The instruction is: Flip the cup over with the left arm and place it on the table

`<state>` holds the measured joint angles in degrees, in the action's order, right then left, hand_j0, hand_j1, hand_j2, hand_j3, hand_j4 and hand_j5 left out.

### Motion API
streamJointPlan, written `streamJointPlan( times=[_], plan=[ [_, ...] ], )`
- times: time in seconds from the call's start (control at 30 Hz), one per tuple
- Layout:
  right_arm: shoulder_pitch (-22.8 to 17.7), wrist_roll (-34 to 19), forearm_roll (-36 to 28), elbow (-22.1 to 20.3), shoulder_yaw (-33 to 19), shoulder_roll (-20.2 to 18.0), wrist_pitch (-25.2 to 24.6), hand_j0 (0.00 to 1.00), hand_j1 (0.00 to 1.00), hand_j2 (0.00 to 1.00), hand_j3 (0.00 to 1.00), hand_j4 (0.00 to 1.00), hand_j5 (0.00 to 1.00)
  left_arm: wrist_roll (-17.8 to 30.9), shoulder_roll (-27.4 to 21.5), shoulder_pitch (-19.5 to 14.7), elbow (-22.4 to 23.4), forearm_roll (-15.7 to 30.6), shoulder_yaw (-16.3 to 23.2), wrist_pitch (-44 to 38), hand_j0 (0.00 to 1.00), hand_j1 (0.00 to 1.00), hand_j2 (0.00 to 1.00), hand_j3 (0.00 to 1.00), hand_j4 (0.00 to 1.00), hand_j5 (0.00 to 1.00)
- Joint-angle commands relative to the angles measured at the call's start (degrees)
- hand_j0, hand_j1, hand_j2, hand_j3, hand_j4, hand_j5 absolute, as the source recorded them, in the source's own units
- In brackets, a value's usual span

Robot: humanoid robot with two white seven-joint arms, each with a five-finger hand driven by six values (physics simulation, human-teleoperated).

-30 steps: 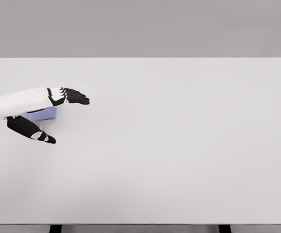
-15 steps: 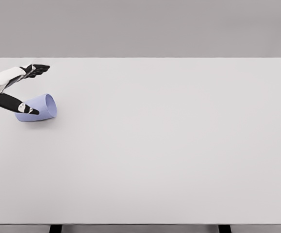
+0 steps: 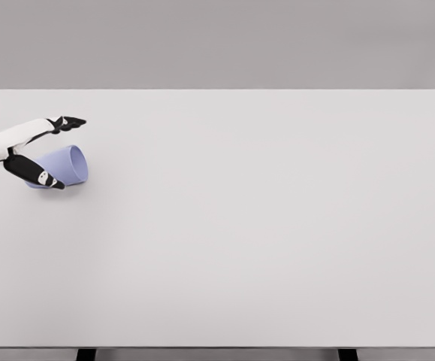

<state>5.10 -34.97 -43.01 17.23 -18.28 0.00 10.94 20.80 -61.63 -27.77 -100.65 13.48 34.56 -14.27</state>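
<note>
A light blue cup lies on its side on the white table near the left edge, its round end facing right. My left hand reaches in from the left edge and straddles the cup. The black fingers stretch out behind and above it, and the thumb lies across its near side. The hand is spread and has no closed hold on the cup. My right arm does not show.
Two dark table legs show under the front edge. A plain grey wall rises behind the table's far edge.
The hand drew back to the left off the cup and opened wider, uncovering it. Since half a second ago it has come a little lower and closer around the cup.
</note>
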Motion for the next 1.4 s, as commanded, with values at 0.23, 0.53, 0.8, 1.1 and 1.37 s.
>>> streamJointPlan(
  times=[0.23,0.53,0.8,1.1,1.37],
  plan=[
    [0.0,0.0,0.0,0.0,0.0,0.0,0.0,1.00,1.00,1.00,1.00,1.00,1.00,-0.2,3.2,-0.9,2.8,-0.5,0.9,-5.8,1.00,1.00,1.00,1.00,1.00,1.00],
    [0.0,0.0,0.0,0.0,0.0,0.0,0.0,1.00,1.00,1.00,1.00,1.00,1.00,-0.2,4.1,-1.0,2.3,-2.6,0.9,-8.0,1.00,1.00,1.00,1.00,1.00,1.00],
    [0.0,0.0,0.0,0.0,0.0,0.0,0.0,1.00,1.00,1.00,1.00,1.00,1.00,-0.2,4.6,-2.5,4.5,-2.3,2.2,-8.1,1.00,1.00,1.00,1.00,1.00,1.00],
    [0.0,0.0,0.0,0.0,0.0,0.0,0.0,1.00,1.00,1.00,1.00,1.00,1.00,-0.3,6.3,-3.1,7.0,-2.8,3.3,-10.2,1.00,1.00,1.00,1.00,1.00,1.00],
    [0.0,0.0,0.0,0.0,0.0,0.0,0.0,1.00,1.00,1.00,1.00,1.00,1.00,-0.5,7.5,-4.0,6.9,-2.9,5.1,-12.4,1.00,1.00,1.00,1.00,1.00,1.00]
  ],
)
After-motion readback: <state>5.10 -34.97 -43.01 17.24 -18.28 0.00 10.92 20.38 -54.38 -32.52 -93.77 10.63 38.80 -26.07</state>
